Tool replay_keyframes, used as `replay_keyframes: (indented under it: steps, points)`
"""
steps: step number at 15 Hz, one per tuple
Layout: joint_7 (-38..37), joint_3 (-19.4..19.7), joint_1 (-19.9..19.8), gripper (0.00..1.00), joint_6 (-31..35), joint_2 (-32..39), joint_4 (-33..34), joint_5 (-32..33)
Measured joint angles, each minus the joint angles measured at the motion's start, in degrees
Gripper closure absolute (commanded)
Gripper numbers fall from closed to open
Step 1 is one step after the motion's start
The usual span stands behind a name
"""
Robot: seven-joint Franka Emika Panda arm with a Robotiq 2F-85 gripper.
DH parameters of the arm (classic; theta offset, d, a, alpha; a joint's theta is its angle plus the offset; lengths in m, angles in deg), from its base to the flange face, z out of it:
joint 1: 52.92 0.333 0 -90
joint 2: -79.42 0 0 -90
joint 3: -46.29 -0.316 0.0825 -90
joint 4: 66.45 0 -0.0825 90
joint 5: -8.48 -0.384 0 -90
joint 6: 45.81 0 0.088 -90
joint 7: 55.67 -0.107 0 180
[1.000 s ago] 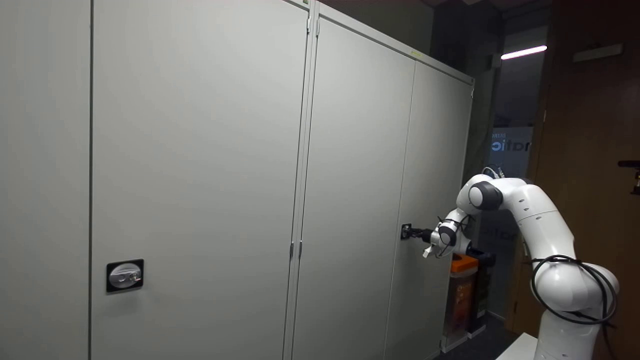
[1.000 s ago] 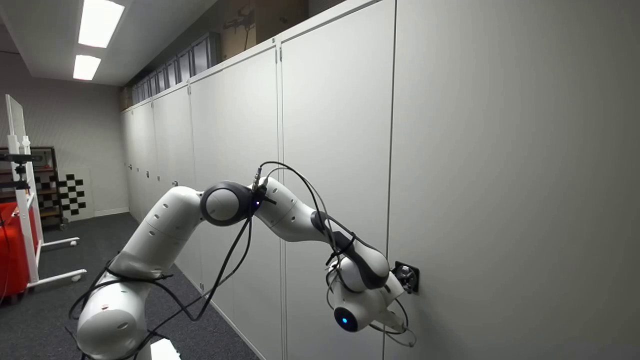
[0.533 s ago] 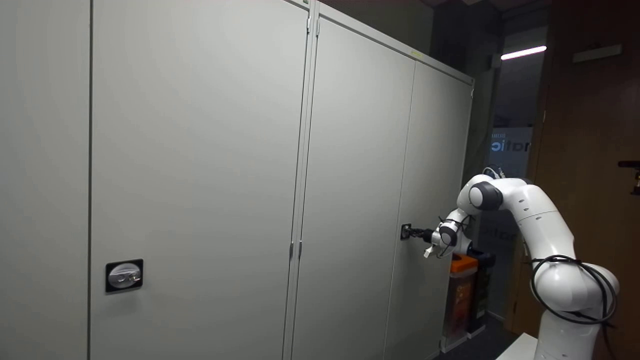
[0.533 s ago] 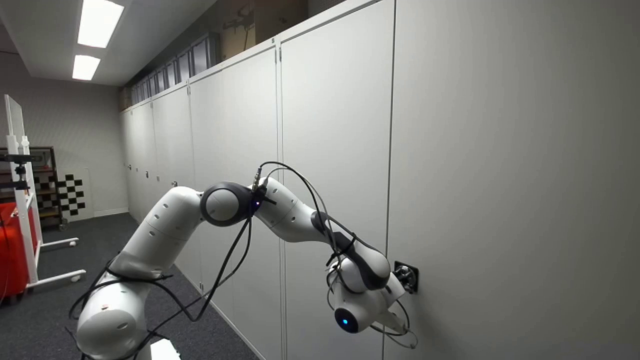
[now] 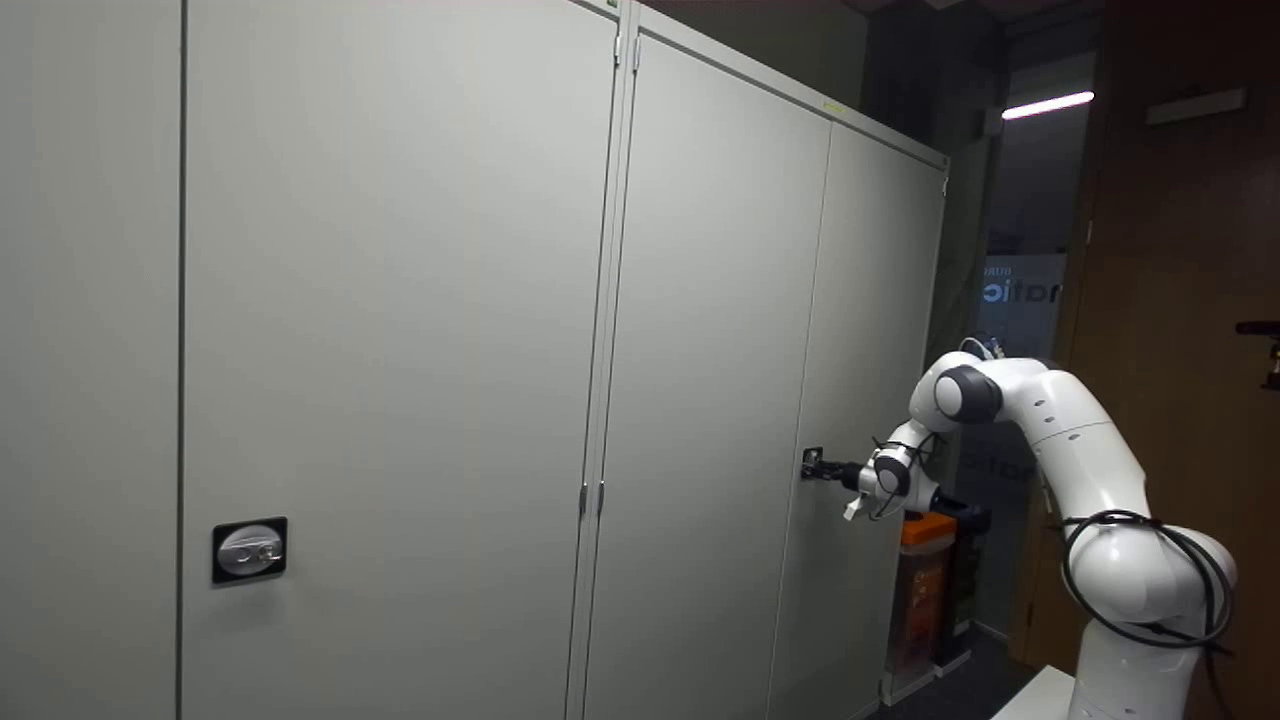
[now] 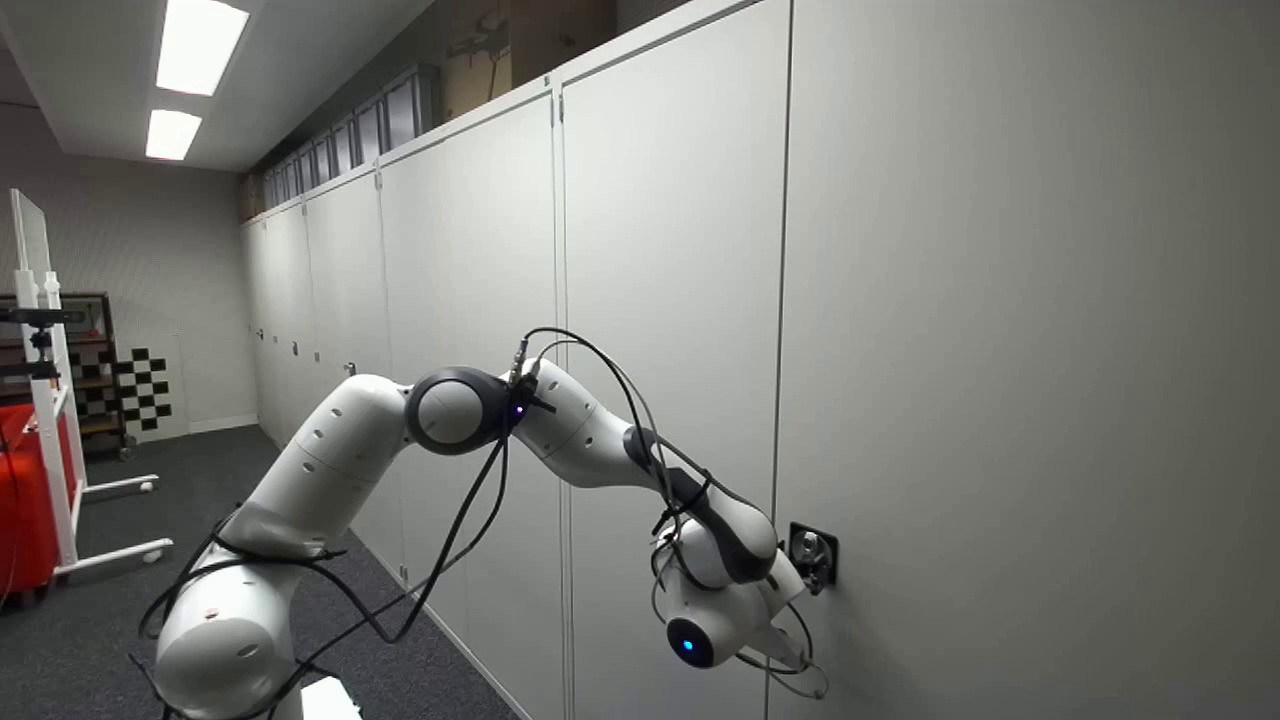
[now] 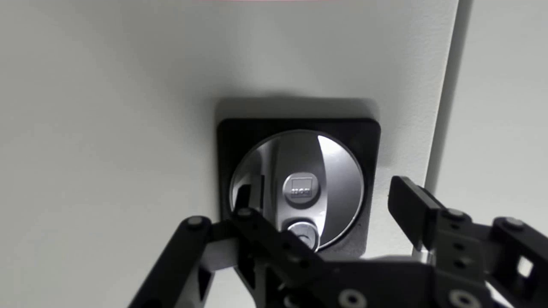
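A round silver latch (image 7: 299, 158) on a black square plate (image 7: 359, 132) is set in the grey cabinet door (image 7: 107, 128). In the wrist view a keyhole shows at its lower part, partly covered by a finger. My gripper (image 7: 323, 194) stands open in front of it, nothing clamped between its fingers. The left fingertip overlaps the disc's left half; whether it touches cannot be told. The right finger pad (image 7: 413, 209) lies off the plate's right side, near the door seam. In an exterior view the gripper (image 5: 822, 469) reaches the latch from the side.
A second latch (image 5: 250, 551) sits on another cabinet door. Beside the cabinet's end stands an orange-topped bin (image 5: 925, 527) with a dark bin behind. Loose cables (image 6: 400, 630) hang along the arm. Further off are a white wheeled stand (image 6: 60, 420) and a red object (image 6: 25, 510).
The arm has shifted slightly, its hand drawing a little lower but still at the latch, which shows more fully in an exterior view. The door looks unmoved.
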Motion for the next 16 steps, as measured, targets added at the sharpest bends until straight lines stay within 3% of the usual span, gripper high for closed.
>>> replay_keyframes:
  steps: [7,16]
  points:
    - [0.0,0.7,-0.3,0.94,0.1,0.1,0.1,-0.1]
    - [0.0,0.7,-0.4,0.92,0.2,0.2,0.3,-0.1]
